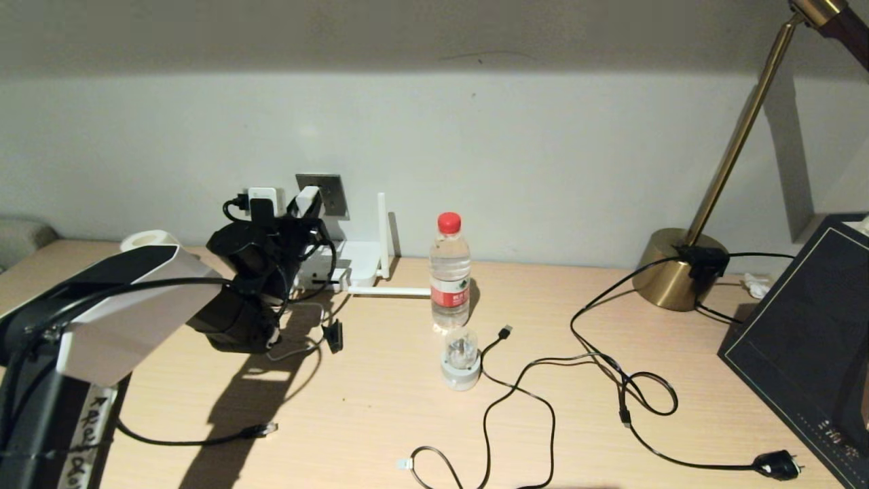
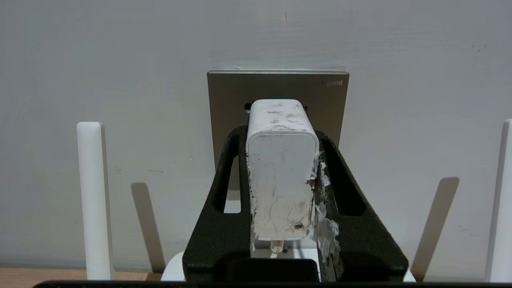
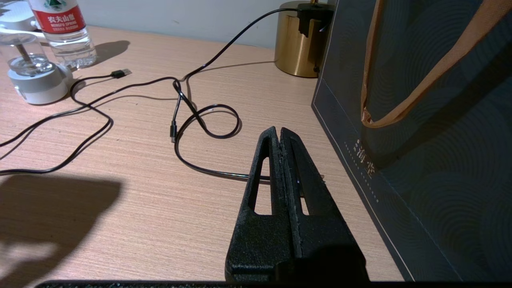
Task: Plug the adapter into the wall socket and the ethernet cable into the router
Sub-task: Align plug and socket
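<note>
Red-capped water bottle (image 1: pixel 449 272), brass lamp base (image 1: pixel 672 268), dark paper bag (image 1: pixel 808 339), round mains plug (image 1: pixel 777 465), wooden desk (image 1: pixel 339 407)

Pale wood surface (image 1: pixel 380 407) carries router (image 1: pixel 356 263), water bottle (image 1: pixel 450 272), brass lamp base (image 1: pixel 672 268), dark bag (image 1: pixel 801 339), loose black cables (image 1: pixel 529 380).

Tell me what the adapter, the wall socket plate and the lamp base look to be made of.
Adapter: white plastic, apparently smooth, its surface scuffed and smudged dark. Wall socket plate: looks like brushed grey-bronze metal with a dull, even sheen, though a metal-look plastic is possible. Lamp base: probably brass-toned metal, satin gold with soft vertical highlights on its round side.
</note>
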You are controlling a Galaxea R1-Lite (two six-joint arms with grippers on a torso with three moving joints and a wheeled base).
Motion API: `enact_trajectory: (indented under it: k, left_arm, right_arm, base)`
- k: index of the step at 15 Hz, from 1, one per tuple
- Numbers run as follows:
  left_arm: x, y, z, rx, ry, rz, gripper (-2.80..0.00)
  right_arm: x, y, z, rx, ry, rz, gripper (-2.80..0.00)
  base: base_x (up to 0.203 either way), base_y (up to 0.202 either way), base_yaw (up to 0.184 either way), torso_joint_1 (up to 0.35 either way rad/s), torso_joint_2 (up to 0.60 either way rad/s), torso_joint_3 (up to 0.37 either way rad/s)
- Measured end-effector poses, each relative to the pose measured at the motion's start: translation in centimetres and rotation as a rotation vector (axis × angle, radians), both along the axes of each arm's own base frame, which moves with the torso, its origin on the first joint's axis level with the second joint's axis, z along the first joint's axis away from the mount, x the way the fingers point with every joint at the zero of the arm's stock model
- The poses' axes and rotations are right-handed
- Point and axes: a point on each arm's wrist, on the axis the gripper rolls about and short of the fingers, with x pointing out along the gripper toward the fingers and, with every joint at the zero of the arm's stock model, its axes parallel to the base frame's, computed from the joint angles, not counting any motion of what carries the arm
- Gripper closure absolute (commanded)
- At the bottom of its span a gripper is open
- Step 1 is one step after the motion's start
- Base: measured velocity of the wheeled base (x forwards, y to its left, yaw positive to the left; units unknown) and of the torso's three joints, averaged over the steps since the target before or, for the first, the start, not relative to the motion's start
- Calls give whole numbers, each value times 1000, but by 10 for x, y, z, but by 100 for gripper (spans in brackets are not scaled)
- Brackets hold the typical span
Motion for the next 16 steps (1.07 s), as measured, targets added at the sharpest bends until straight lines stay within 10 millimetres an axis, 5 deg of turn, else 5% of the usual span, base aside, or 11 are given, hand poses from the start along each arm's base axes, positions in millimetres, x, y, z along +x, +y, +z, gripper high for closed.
enact_trajectory:
  k: [16]
  left_arm:
    - [1,8,-1,2,4,22,0]
  right_arm:
    - [0,0,0,0,0,0,0]
  base:
    - [0,0,0,0,0,0]
